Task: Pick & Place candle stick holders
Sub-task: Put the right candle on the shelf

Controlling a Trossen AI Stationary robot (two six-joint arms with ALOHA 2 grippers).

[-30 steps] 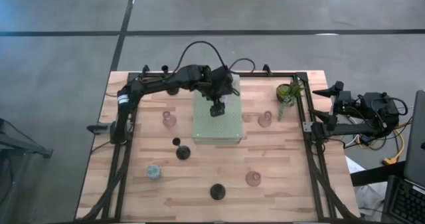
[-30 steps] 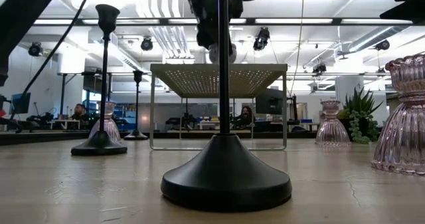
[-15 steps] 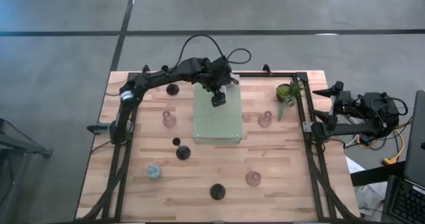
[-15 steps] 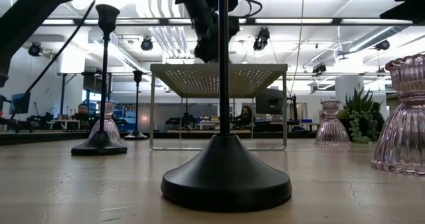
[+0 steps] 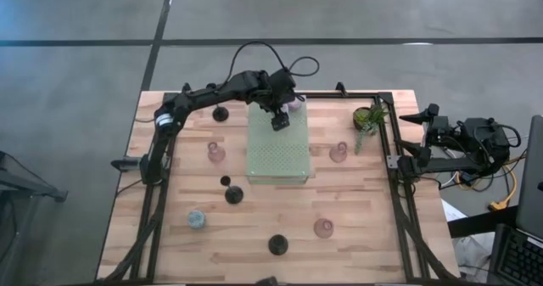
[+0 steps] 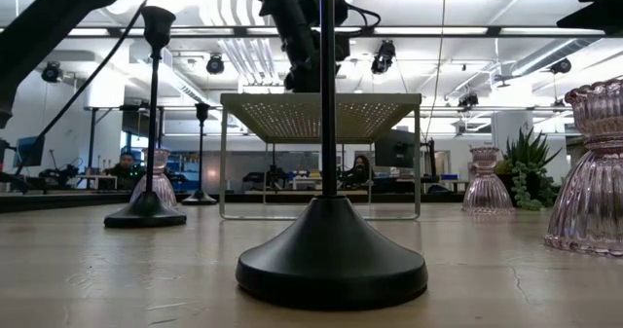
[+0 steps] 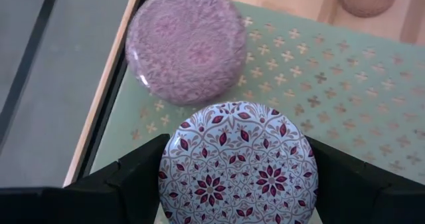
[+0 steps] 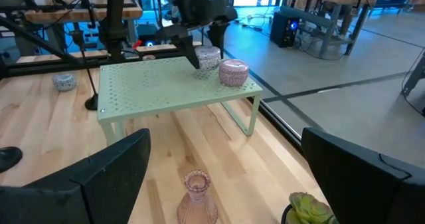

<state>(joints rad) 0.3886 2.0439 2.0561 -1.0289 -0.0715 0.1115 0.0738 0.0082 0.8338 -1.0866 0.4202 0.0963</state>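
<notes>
My left gripper (image 5: 280,121) is over the far end of the pale green perforated shelf (image 5: 277,154), shut on a round blue-and-maroon patterned holder (image 7: 238,164). Just beyond it, a lilac round holder (image 7: 187,43) sits on the shelf's far right corner (image 8: 232,72). Black thin-stemmed holders (image 5: 277,244), squat pink glass ones (image 5: 215,153) and a blue round one (image 5: 197,219) stand about the table. My right gripper (image 5: 409,140) waits open off the table's right edge. My left gripper pinches the patterned holder by two opposite sides of its round rim (image 7: 165,177), one finger (image 7: 136,181) on each side. The fingers slant down from the table's far side. The holder's patterned top faces up, level; whether its base touches the shelf I cannot tell.
A small potted plant (image 5: 369,118) stands at the far right, with a pink glass holder (image 5: 338,153) near it. A black holder (image 5: 221,114) stands left of the shelf, one more (image 5: 233,194) near its front left corner, another farther in front. A black frame rail (image 5: 394,150) runs along the right side.
My left gripper has carried the patterned holder from over the shelf's middle toward the table's far edge, sinking a little and rolling slightly, and now hangs beside the lilac holder. Its grip has stayed the same.
</notes>
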